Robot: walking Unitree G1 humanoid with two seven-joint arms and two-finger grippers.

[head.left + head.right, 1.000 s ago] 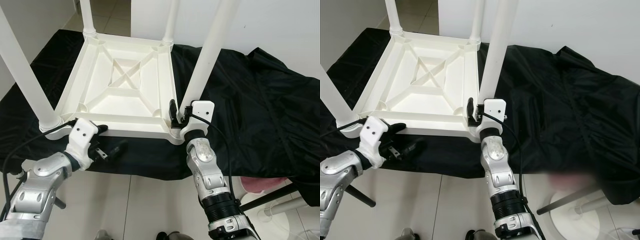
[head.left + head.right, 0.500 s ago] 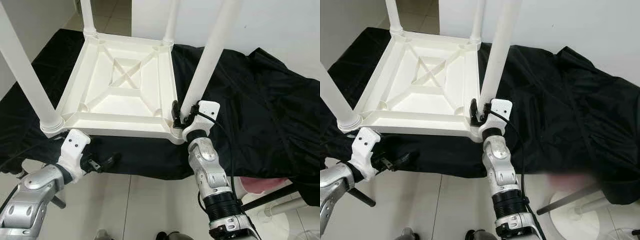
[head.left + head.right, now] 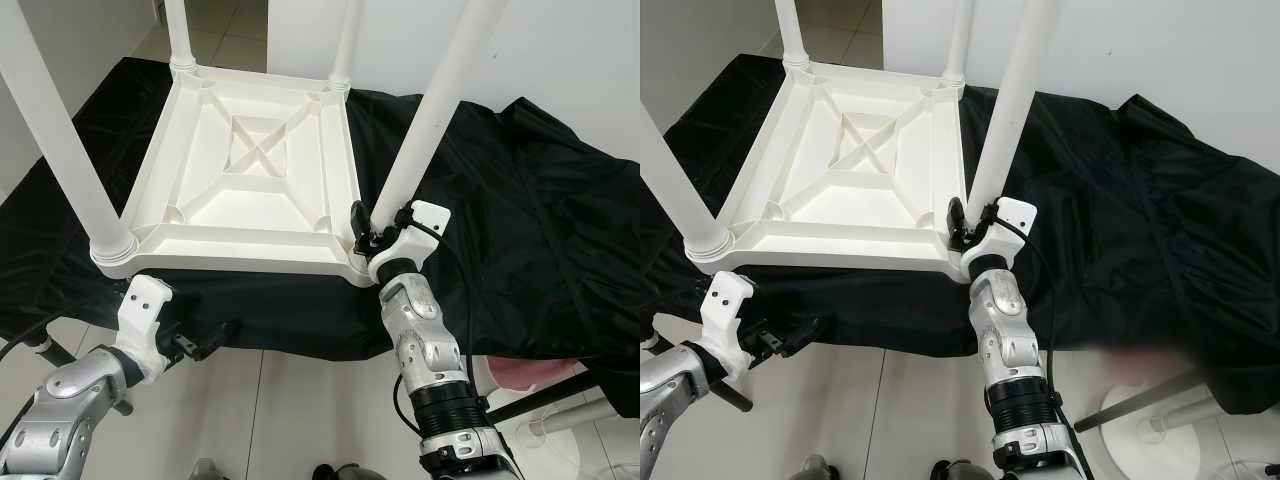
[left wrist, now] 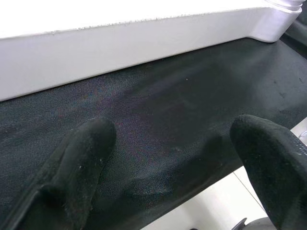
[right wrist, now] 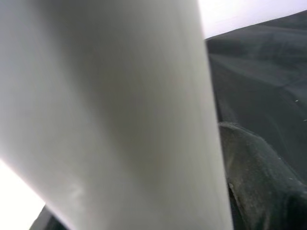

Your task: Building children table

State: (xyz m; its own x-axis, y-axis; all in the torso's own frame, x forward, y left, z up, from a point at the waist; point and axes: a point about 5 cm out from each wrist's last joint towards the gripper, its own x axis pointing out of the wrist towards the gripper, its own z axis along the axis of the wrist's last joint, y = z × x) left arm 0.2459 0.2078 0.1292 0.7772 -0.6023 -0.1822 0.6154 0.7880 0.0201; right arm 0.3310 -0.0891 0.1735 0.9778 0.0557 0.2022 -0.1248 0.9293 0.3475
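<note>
Right claw [image 3: 366, 224] sits at the base of the near right leg [image 3: 430, 112], and we judge it clenched on that leg: one black finger shows against the leg in the head views, and the right wrist view has the white leg close up with a dark pad [image 5: 259, 177] beside it. That leg rises from the near right corner of the children's table [image 3: 250, 175], which lies upside down on a desk covered in black cloth [image 3: 530, 200], its ribbed underside facing up. Three more legs stand in the other corners, so we judge the build nearly done, with this last leg being seated or checked.

Left claw [image 3: 195, 343] hangs low at the desk's front edge, just above the cloth, its fingers spread and holding nothing. In its wrist view the two pads [image 4: 81, 158] are well apart, with the table's white rim [image 4: 144, 38] above the cloth.

What could go wrong: if we push or twist the leg off its axis it may bind in the socket or tip out, and with the left claw off the frame the table could slide on the loose cloth.

From the head views we get the whole layout; the left wrist view alone makes plain how wide that claw is spread.
</note>
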